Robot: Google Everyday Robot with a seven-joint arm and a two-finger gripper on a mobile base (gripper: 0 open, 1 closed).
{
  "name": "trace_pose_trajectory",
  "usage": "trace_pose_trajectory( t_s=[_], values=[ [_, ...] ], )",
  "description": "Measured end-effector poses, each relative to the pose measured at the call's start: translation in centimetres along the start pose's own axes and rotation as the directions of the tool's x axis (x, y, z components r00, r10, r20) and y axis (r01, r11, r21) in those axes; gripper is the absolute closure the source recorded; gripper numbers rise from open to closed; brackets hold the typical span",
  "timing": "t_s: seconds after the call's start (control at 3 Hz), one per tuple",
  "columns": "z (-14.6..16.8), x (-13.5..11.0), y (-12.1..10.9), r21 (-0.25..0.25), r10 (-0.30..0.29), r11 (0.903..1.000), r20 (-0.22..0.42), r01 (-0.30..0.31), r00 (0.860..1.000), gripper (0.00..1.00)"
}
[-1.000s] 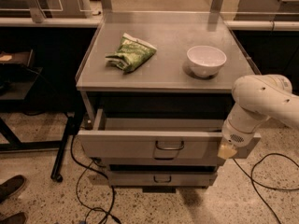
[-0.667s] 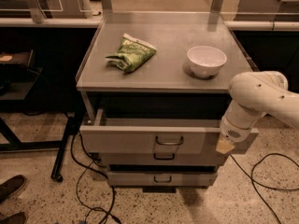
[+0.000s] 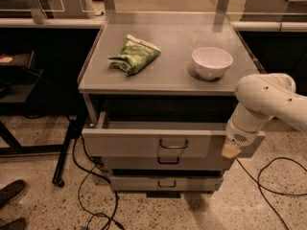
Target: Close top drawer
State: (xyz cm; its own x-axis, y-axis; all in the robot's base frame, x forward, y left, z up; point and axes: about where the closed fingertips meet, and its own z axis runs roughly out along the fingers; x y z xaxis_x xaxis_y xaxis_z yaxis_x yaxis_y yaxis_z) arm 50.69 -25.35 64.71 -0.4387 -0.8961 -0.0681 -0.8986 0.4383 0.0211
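Note:
The top drawer [image 3: 144, 143] is a wide grey metal drawer with a small wire loop handle [image 3: 173, 144] at its middle. It stands pulled out a short way from the grey cabinet [image 3: 168, 75], with a dark gap behind its front panel. My gripper [image 3: 232, 149] hangs at the end of the white arm [image 3: 268, 102] and sits against the right end of the drawer's front panel. Two narrower drawers [image 3: 165, 182] lie below it.
A green snack bag [image 3: 135, 55] and a white bowl [image 3: 212, 62] rest on the cabinet top. Black cables [image 3: 96, 200] trail over the speckled floor. A dark stand [image 3: 29, 104] is at the left. Shoes [image 3: 12, 193] show at the bottom left.
The top drawer has slid back into the cabinet; the open gap behind its front is smaller. My gripper has moved inward with the drawer's right end.

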Motion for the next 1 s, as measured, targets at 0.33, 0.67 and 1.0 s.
trace_pose_trajectory(
  t_s=[0.33,0.67,1.0],
  values=[
    [0.0,0.0,0.0,0.0,0.0,1.0,0.0,0.0,1.0,0.34],
    [0.0,0.0,0.0,0.0,0.0,1.0,0.0,0.0,1.0,0.11],
    [0.01,0.0,0.01,0.0,0.0,1.0,0.0,0.0,1.0,0.0]
  ],
)
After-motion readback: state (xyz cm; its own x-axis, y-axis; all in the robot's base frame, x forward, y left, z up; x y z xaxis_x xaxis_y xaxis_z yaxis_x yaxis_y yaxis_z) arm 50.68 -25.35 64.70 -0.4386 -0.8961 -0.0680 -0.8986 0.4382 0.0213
